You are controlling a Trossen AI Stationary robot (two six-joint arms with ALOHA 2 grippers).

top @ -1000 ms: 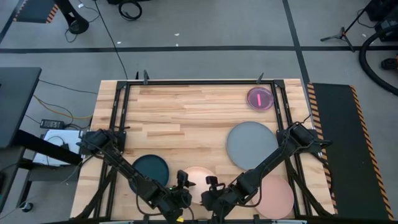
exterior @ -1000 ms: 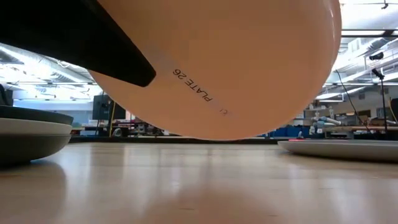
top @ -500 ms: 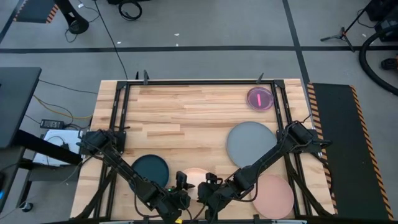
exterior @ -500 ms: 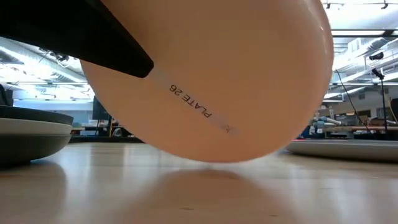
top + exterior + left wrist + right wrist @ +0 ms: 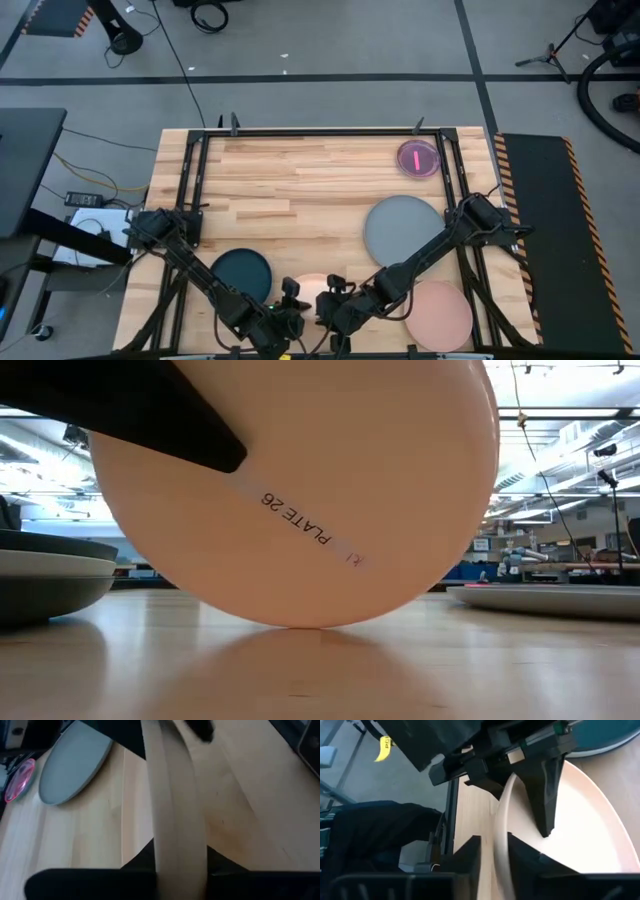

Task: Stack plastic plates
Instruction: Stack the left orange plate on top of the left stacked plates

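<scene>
Standing on edge, cream plate (image 5: 300,490) pinched by left gripper (image 5: 288,305) alone.

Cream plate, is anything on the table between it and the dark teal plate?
Nothing visible. The cream plate stands on edge, gripped by the left claw alone, and only bare table lies between it and the dark teal plate.
</scene>
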